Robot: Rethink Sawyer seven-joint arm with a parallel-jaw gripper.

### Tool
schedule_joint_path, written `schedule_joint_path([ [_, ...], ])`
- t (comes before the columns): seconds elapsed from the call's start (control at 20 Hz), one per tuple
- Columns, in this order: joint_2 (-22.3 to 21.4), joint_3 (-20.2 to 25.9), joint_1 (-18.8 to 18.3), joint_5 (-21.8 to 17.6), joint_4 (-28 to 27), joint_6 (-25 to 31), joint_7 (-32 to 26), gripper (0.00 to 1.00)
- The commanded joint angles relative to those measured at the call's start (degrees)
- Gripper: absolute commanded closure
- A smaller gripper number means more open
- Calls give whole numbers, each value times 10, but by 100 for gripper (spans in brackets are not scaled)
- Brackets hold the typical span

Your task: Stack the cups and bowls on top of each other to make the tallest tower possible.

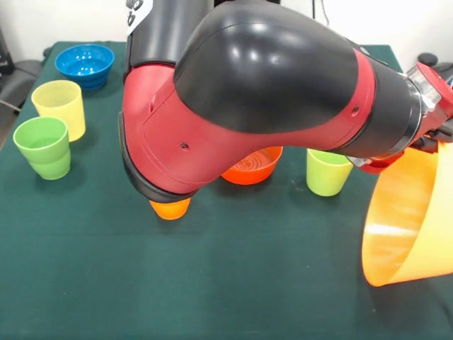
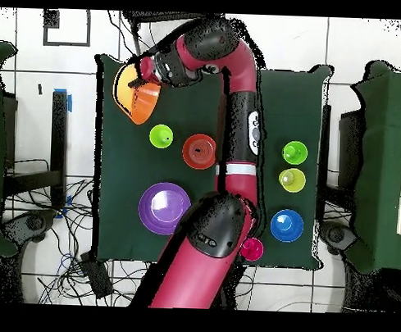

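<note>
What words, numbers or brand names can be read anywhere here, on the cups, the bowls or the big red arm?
None can be read.
A white patch with dark marks sits on the arm at the front view's top edge: too blurred to read.
A small white panel on the arm's middle link in the overhead view: too small to read.
The cups, bowls and green table are plain.

You're looking at a robotics lab: a green-clothed table (image 2: pixel 111 227) on white floor tiles (image 2: pixel 34 93), loose cables (image 2: pixel 77 258) at seven o'clock, tape marks (image 2: pixel 68 101) at ten.
</note>
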Motion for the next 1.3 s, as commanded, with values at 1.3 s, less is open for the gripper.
schedule_joint_path([
  [1.3, 62, 41, -1, 64, -25, -56, -51, 100],
])
